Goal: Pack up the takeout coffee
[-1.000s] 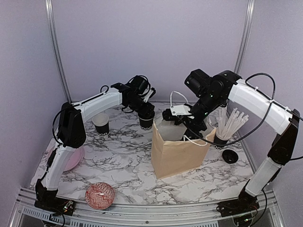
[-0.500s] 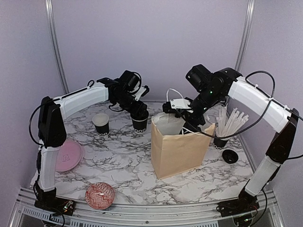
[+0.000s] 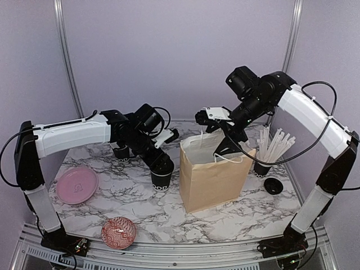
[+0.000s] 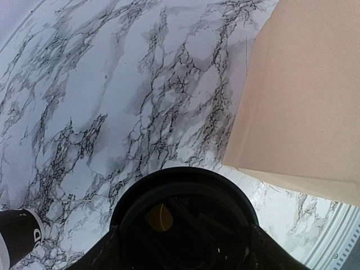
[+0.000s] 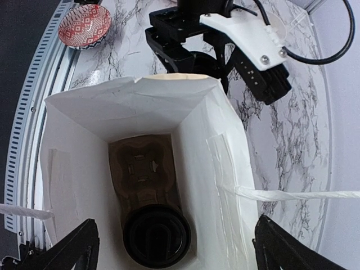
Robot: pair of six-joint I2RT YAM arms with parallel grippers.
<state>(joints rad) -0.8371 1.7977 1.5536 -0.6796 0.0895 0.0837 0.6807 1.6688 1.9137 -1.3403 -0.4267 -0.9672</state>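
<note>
A takeout coffee cup (image 3: pixel 161 179), black with a black lid, hangs low over the table just left of the paper bag (image 3: pixel 211 171). My left gripper (image 3: pixel 159 161) is shut on it; in the left wrist view the lidded cup (image 4: pixel 183 222) fills the space between the fingers (image 4: pixel 269 256). A second black cup (image 3: pixel 120 152) stands behind the left arm, partly hidden. My right gripper (image 3: pixel 224 142) hovers open over the bag's mouth. Its wrist view looks down into the bag (image 5: pixel 73 146), where a lidded cup (image 5: pixel 157 236) sits in a brown carrier (image 5: pixel 140 163) beside a bare slot.
A black cup of white straws (image 3: pixel 264 160) and a small black lid (image 3: pixel 273 185) are right of the bag. A pink plate (image 3: pixel 77 184) lies at the left and a red patterned bowl (image 3: pixel 118 232) near the front edge. The bag's white handles (image 5: pixel 281 194) stick out.
My left arm has carried the lidded cup from the back of the table forward, to beside the bag's left side. The right gripper has lifted slightly above the bag's mouth.
</note>
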